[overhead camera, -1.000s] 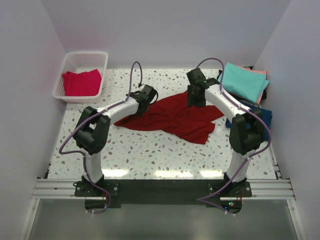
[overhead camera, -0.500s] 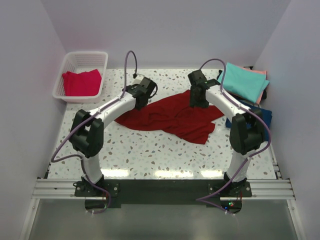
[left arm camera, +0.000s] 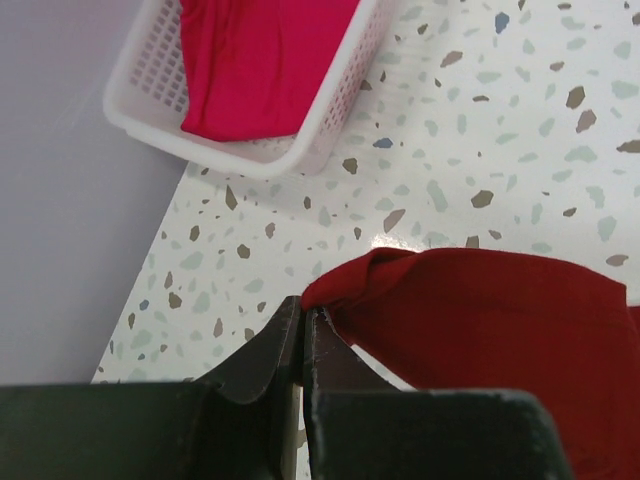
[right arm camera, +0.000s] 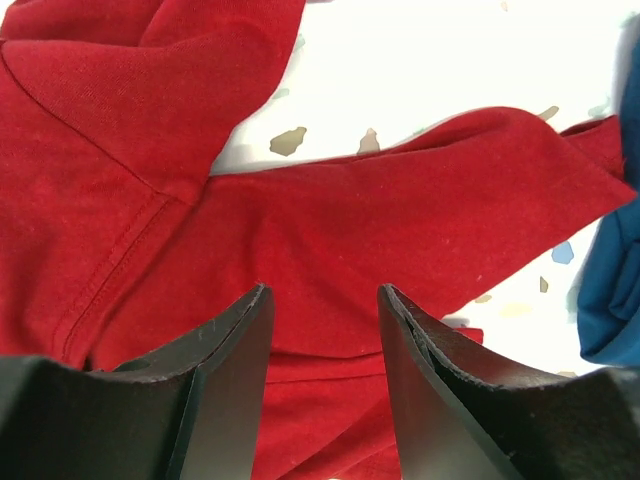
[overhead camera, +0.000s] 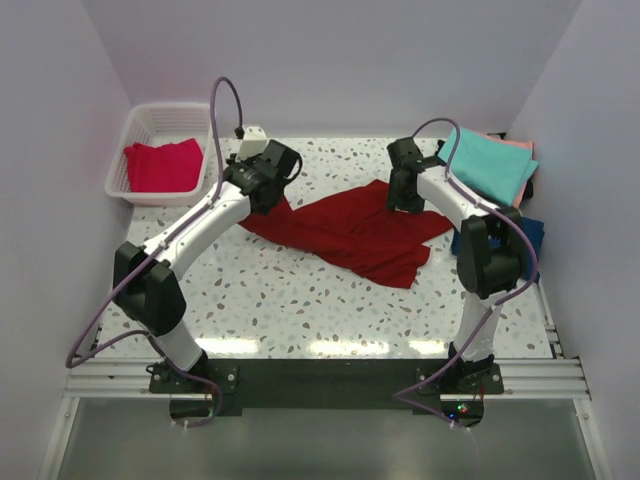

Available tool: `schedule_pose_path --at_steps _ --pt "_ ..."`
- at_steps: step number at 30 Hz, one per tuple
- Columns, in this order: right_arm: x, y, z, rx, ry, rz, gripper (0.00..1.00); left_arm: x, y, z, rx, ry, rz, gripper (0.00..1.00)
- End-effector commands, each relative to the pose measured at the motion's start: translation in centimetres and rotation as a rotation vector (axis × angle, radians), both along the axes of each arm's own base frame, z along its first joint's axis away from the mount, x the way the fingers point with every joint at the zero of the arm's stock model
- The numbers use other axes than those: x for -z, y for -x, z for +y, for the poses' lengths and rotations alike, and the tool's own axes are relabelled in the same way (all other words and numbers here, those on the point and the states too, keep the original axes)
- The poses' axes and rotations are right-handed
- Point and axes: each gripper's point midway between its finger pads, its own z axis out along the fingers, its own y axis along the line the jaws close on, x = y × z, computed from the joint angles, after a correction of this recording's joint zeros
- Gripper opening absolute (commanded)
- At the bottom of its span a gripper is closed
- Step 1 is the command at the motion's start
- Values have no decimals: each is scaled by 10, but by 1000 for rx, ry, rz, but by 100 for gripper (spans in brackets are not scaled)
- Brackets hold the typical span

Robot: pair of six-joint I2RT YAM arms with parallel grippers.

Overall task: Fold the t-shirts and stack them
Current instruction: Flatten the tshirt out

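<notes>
Far left, the white basket [overhead camera: 128,140] holds a pinkish-red t-shirt [overhead camera: 163,166], not yet taken up. Just right of it, my left gripper [left arm camera: 303,312] has its fingers pressed together on a bunched left corner of the dark red t-shirt [overhead camera: 350,232], which lies crumpled across the middle of the speckled table [overhead camera: 300,300]. My right gripper [right arm camera: 324,300] hangs over the shirt's far right part with its fingers apart and cloth showing between them, near a sleeve seam. I cannot tell whether the tips touch the cloth. Far right, a teal t-shirt [overhead camera: 488,165] lies folded on a salmon pink t-shirt [overhead camera: 517,144], with a navy t-shirt [overhead camera: 522,232] nearer. Risks, as I judge them: the left pinch takes only a small fold, so a hard pull could strip it free. With one corner held, the shirt would drag in a bunch rather than spread. Closing the right gripper here could catch two layers, or tug the navy t-shirt beside the hem.
</notes>
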Motion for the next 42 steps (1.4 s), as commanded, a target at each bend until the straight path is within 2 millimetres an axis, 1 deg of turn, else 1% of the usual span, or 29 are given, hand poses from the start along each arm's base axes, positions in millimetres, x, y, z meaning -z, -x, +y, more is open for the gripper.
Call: schedule_pose_path --at_steps 1,3,9,10,12,13,17,20,24,28,31,37,42 --pt "-6 1 4 23 -36 -13 50 -33 4 22 -92 8 -123 0" --pt "3 14 1 32 -37 30 50 -33 3 27 -101 9 -118 0" --pt "13 52 -13 98 -14 89 50 -23 -1 28 -103 4 -91 0" --pt "19 59 -16 111 -9 105 50 -21 -3 28 -104 5 -88 0" --pt "18 63 -21 130 2 95 50 -19 -5 29 -105 5 -83 0" --pt "22 68 -24 138 6 106 50 -17 -6 31 -107 -2 -73 0" --pt "21 69 -36 173 7 86 50 -14 -8 36 -123 -7 -63 0" --pt "18 67 -41 184 3 71 50 -11 -7 46 -151 -26 -54 0" --pt "14 64 -42 190 -3 55 50 -11 -6 60 -202 -39 -52 0" --pt "18 62 -38 188 -16 61 50 -13 -5 69 -231 -33 -60 0" --pt "22 59 -35 186 -32 66 50 -14 -5 71 -238 -33 -65 0" --pt "28 51 -26 169 -67 65 50 -9 -6 70 -230 -27 -52 0" --pt "41 52 -22 165 -80 90 50 -6 -8 69 -220 -22 -38 0"
